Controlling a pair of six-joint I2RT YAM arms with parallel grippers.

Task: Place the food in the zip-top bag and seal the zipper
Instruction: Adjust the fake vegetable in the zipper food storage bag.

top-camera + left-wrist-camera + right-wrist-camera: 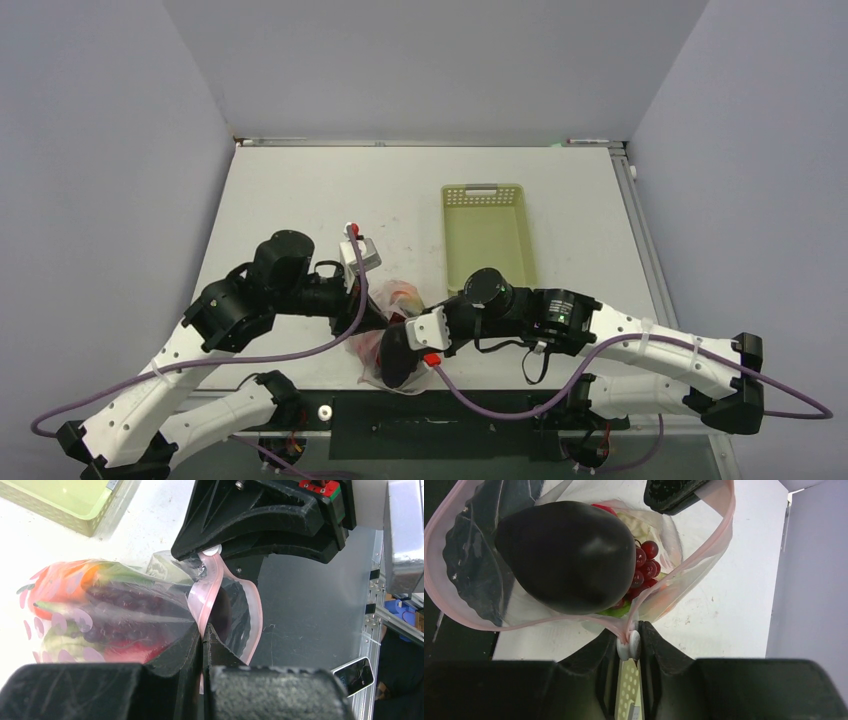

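The zip-top bag (398,298) lies at the table's near edge between both arms, its mouth gaping open. Inside it are the purple eggplant (569,555), dark red grapes (644,567), a green piece (616,611) and red and orange pieces (65,580). My left gripper (203,630) is shut on the pink zipper (212,587) at one end of the mouth. My right gripper (630,636) is shut on the white slider (629,646) at the zipper's other end. The strip (719,535) loops wide around the eggplant. In the top view the left gripper (372,312) and the right gripper (405,335) meet at the bag.
The pale green basket (487,235) stands behind the right arm, right of centre. The black base panel (310,610) lies just beyond the table's near edge under the bag's mouth. A phone-like object (353,676) lies on that panel.
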